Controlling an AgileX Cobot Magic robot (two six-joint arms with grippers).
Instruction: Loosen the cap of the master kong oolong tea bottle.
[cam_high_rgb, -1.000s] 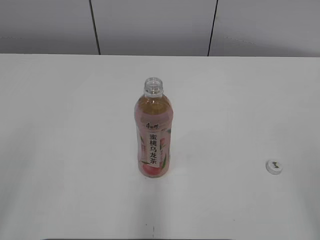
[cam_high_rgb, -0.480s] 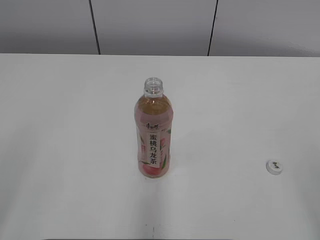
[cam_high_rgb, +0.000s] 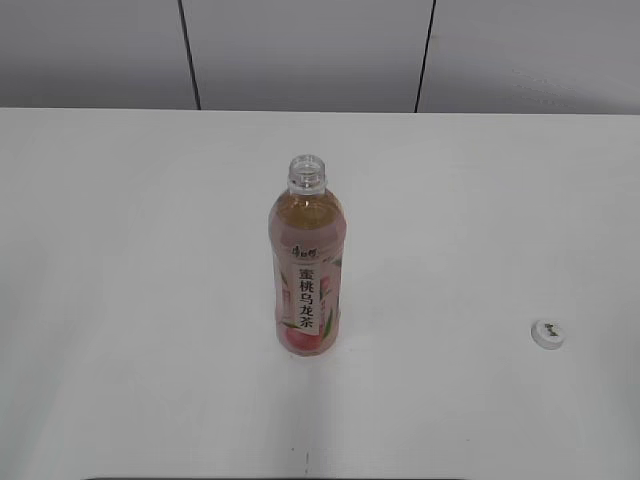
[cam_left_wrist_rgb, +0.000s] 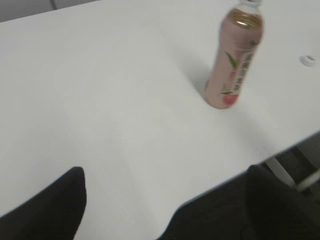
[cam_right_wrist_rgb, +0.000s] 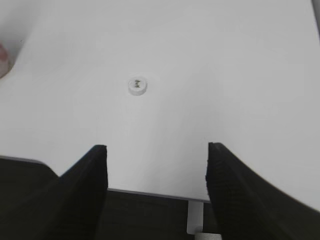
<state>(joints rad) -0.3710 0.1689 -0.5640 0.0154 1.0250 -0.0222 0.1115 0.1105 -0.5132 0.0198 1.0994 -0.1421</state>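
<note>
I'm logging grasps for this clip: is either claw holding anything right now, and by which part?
Nothing is held. The right claw is open and empty; the cap lies on the table, off the bottle.

Bright, even light, faint shadows; the left wrist view is blurred.

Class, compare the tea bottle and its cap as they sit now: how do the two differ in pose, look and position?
The master kong oolong tea bottle stands upright mid-table with its neck open; the cap lies flat, off to its right, apart from it. The bottle is tall, clear and pink-labelled; the cap is small, round and white. Both rest on the white table, untouched.
</note>
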